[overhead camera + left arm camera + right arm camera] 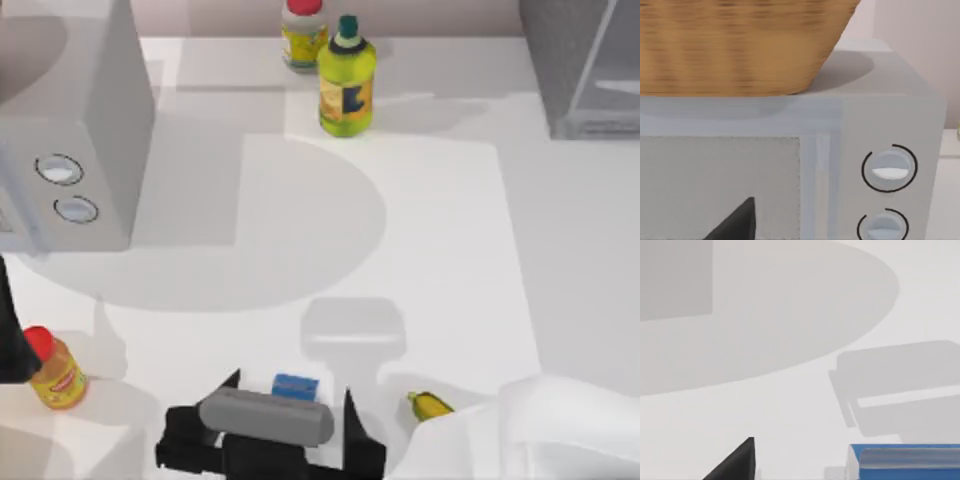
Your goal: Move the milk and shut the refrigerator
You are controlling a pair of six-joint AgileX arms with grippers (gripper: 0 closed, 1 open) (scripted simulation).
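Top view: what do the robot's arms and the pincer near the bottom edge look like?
The right arm has a smooth, glossy white rounded shell. Its pincer is matte black, with two pointed, wedge-shaped fingers and a grey rounded bar lying across its body. I can make out no cables or markings. The left arm appears as a plain black piece at the table's left edge.

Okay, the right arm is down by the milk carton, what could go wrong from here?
1. The right gripper has open fingers either side of the milk; an off-centre close could tip or spin the carton.
2. The banana lies close beside that gripper and might get knocked.
3. The refrigerator stands at the far right corner, so a weak grip could slip during the carry.
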